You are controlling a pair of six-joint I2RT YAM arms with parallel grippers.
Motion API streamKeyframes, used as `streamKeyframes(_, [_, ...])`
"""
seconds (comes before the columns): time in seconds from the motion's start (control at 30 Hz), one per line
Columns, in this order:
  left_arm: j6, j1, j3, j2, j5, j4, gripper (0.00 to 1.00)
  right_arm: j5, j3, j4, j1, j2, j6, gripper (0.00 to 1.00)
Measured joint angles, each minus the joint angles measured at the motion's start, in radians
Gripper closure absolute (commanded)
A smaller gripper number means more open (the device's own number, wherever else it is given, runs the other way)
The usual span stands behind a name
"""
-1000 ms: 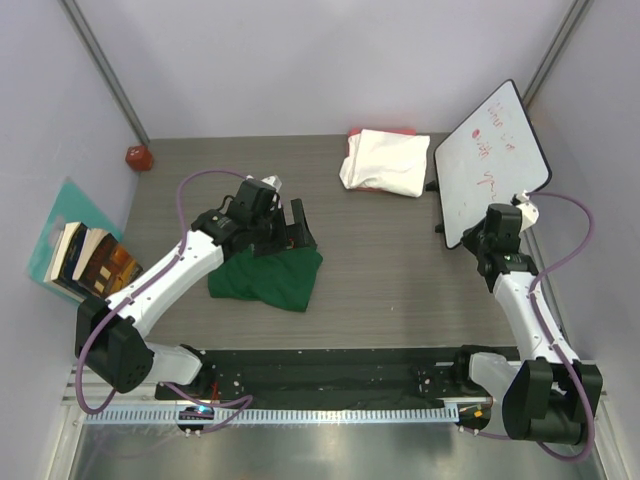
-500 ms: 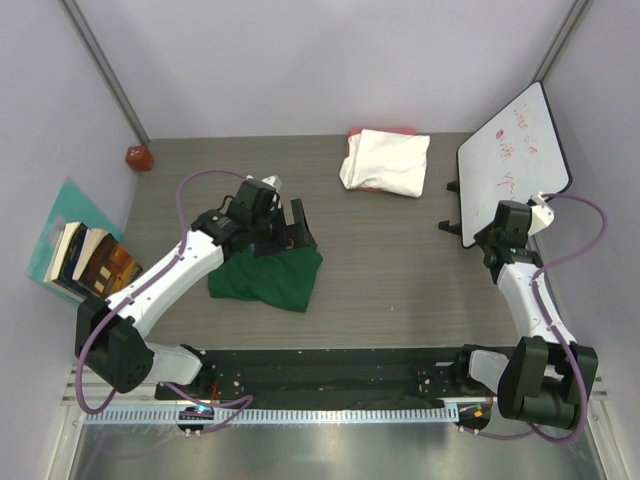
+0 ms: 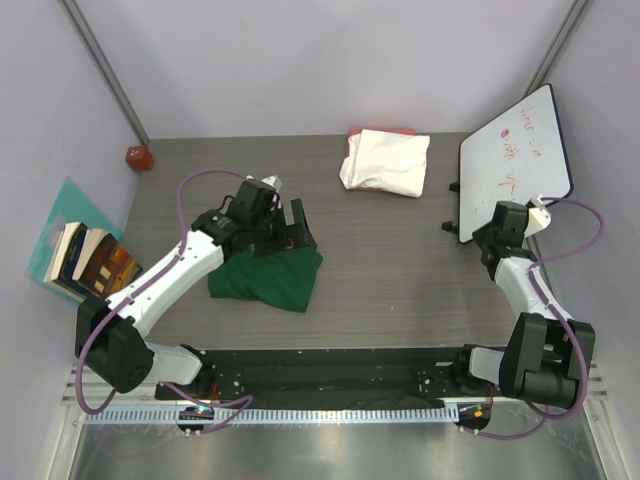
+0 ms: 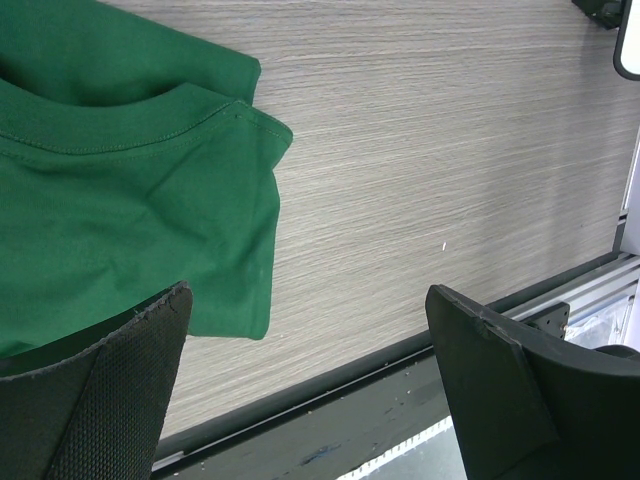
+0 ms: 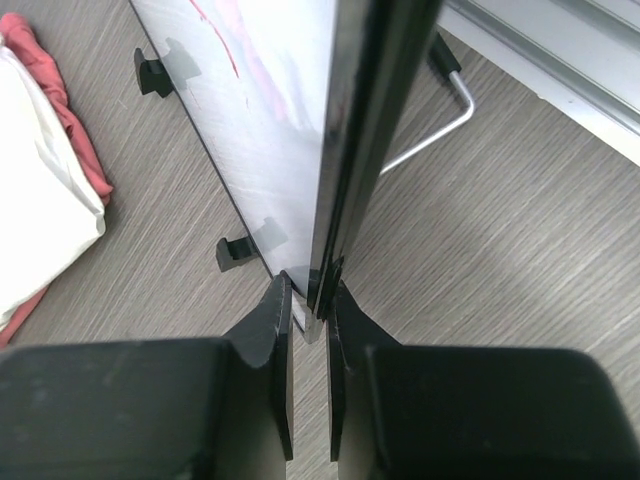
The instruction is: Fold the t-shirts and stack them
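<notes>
A dark green t-shirt (image 3: 265, 275) (image 4: 120, 200) lies crumpled near the table's front left. My left gripper (image 3: 300, 232) (image 4: 305, 300) hovers well above its right edge, jaws wide open and empty. A cream-white folded t-shirt (image 3: 385, 162) (image 5: 30, 200) sits at the back centre on a red-pink cloth (image 3: 380, 131) (image 5: 80, 150). My right gripper (image 3: 492, 228) (image 5: 310, 290) is at the far right. Its jaws stand narrowly on either side of the bottom corner of the whiteboard (image 3: 515, 160) (image 5: 270, 120). They still pinch it.
The whiteboard stands near the right wall on black feet (image 5: 150, 72) and a wire prop (image 5: 440, 130). Books (image 3: 90, 262) lean on a teal board (image 3: 65, 215) at the left wall. A small red object (image 3: 138, 157) sits back left. A black rail (image 3: 320, 365) runs along the near edge.
The whiteboard has swung to the right and away from the white t-shirt, with my right gripper at its bottom corner. The left arm and both shirts have not moved.
</notes>
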State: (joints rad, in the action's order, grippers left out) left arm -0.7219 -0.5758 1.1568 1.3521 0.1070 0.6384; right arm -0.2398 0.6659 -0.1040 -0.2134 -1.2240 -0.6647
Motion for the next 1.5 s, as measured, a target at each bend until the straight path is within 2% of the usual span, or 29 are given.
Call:
streamKeyframes(0.33, [0.0, 0.0, 0.0, 0.0, -0.001, -0.001, 0.0, 0.042, -0.01, 0.098, 0.008, -0.061, 0.001, 0.99])
streamKeyframes(0.57, [0.0, 0.0, 0.0, 0.0, -0.002, -0.001, 0.0, -0.005, 0.024, 0.166, 0.089, -0.134, -0.008, 0.99])
streamKeyframes(0.93, [0.0, 0.0, 0.016, 0.0, -0.002, -0.001, 0.0, 0.009, -0.018, 0.001, 0.142, 0.029, 0.003, 0.99])
streamKeyframes(1.2, [0.017, 0.0, 0.019, -0.01, -0.02, 0.007, 0.0, 0.021, 0.106, 0.08, 0.132, -0.196, 0.012, 0.99])
streamKeyframes(1.5, [0.027, 0.0, 0.034, -0.026, -0.037, 0.025, 0.0, 0.023, 0.159, 0.016, 0.124, -0.248, 0.037, 0.99])
